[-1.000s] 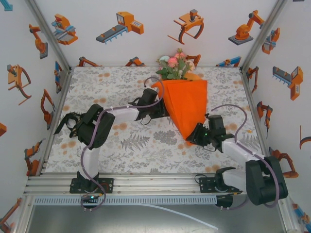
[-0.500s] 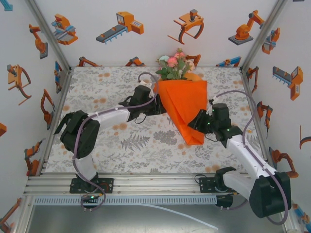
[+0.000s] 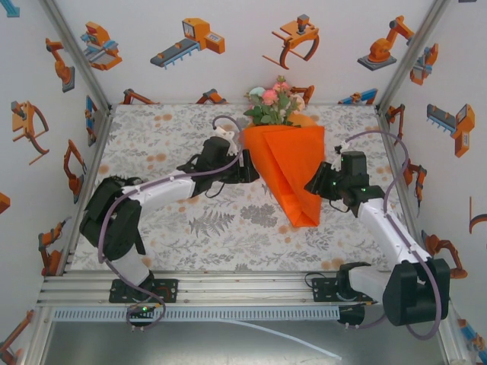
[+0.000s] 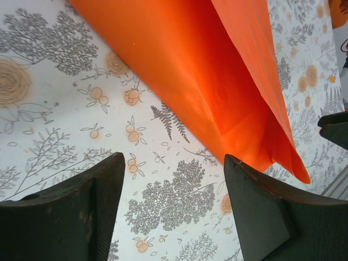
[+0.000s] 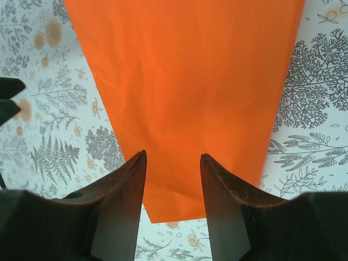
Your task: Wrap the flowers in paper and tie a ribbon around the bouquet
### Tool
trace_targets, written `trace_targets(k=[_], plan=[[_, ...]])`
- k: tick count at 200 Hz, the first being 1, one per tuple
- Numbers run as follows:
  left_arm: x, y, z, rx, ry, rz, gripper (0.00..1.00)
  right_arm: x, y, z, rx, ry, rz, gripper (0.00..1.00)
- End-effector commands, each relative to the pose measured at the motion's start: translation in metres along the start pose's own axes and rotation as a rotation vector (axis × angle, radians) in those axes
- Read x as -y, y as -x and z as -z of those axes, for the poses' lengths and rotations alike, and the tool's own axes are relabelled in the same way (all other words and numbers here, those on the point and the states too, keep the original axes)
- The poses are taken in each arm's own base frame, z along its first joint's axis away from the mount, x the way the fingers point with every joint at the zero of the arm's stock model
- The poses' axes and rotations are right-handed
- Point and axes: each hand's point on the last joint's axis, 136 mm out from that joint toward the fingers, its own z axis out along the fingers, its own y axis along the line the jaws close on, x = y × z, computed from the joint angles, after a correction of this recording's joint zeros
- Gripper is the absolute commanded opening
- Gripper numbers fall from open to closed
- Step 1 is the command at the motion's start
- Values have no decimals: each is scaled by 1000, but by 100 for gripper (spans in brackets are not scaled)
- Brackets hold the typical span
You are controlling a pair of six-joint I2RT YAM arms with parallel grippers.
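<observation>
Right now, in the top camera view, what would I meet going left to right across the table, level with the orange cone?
The left gripper, jaws apart → the bouquet → the right gripper, jaws apart.

Tablecloth [image 3: 190, 137] covers the whole centre of the top view: white w/ grey fern and leaf print, plus small orange blossoms. Same print close-up in both wrist views. Back wall [image 3: 251, 23], left wall [image 3: 30, 175] & right wall [image 3: 456, 182]: white, dotted w/ orange-and-grey robot-arm cartoons. Aluminium posts run diagonally at upper left [image 3: 76, 53] & upper right [image 3: 407, 53]. Aluminium rails [image 3: 243, 287] lie across the lower frame, w/ a white slotted strip [image 3: 243, 312] just below. Thin white cable [image 3: 281, 338] at bottom centre, on a grey surface.
</observation>
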Motion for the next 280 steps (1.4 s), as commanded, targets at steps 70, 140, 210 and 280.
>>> trace_targets(k=[70, 140, 210, 280], plan=[[-56, 31, 61, 107, 236, 10, 72, -4, 8, 4, 13, 4, 68, 44], [-210, 34, 159, 165, 793, 317, 72, -12, 51, 51, 159, -79, 19, 44], [-342, 22, 252, 142, 1104, 468, 76, -54, 74, 98, 294, 75, 88, 54], [-386, 48, 181, -124, 914, 327, 77, -54, 66, 82, 253, 108, 94, 54]])
